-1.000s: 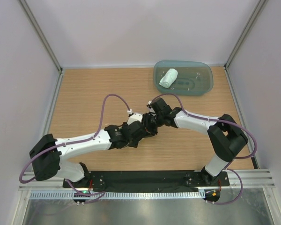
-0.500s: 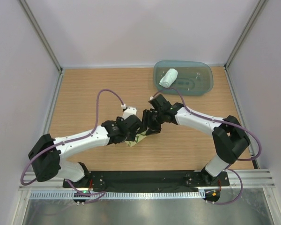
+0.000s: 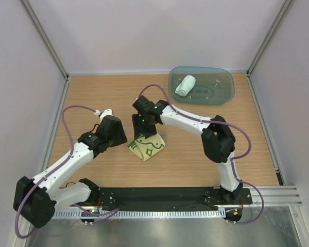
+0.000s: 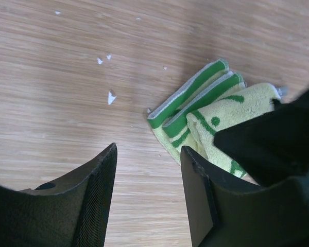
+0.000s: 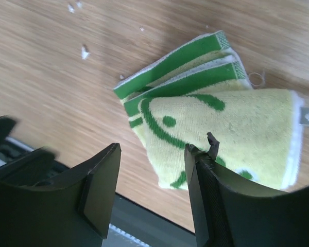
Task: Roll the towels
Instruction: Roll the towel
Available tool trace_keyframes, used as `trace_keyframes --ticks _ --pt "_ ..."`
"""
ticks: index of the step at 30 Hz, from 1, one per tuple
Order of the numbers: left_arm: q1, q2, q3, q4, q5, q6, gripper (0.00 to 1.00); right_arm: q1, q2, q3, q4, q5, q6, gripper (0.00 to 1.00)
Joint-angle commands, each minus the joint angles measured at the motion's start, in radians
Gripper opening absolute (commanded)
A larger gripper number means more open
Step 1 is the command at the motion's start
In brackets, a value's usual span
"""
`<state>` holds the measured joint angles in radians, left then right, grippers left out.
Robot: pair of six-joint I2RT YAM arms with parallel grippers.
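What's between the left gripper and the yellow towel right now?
Only bare wooden table. In the left wrist view the left gripper sits short of the yellow towel with plain wood between; small white specks lie off to one side.

I am seeing the white towel [image 3: 185, 85] lying rolled up inside the teal tray [image 3: 227, 88]. The yellow-green towel [image 3: 147, 147] is lying folded flat on the wood, well apart from the tray, down and left of it.

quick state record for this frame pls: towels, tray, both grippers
yellow towel: layered bundle lying on the table, in neither gripper
white towel: rolled, inside the tray
left gripper: open, empty, off to the side of the yellow towel
right gripper: open, empty, above the yellow towel
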<state>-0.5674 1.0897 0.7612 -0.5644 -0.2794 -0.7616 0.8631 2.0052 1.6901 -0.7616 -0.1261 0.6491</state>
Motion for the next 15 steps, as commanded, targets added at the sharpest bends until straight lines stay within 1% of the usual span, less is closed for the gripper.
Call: trace_keyframes --ticks 1,4,7,13,15 --pt "0.060 -0.086 -0.022 -0.031 0.066 -0.012 0.53 0.042 0.088 0.118 -0.131 0.074 -0.034 0.59" --pt "0.093 -0.139 -0.034 -0.063 0.077 0.002 0.53 0.062 0.144 0.149 -0.143 0.080 -0.029 0.59" --pt "0.095 -0.165 -0.048 -0.066 0.092 -0.005 0.54 0.076 0.187 0.177 -0.148 0.089 -0.023 0.60" --pt "0.095 -0.171 -0.062 -0.060 0.108 -0.004 0.53 0.082 0.220 0.216 -0.145 0.115 -0.012 0.60" --pt "0.095 -0.168 -0.062 -0.055 0.111 -0.001 0.53 0.082 0.239 0.244 -0.168 0.163 -0.022 0.59"
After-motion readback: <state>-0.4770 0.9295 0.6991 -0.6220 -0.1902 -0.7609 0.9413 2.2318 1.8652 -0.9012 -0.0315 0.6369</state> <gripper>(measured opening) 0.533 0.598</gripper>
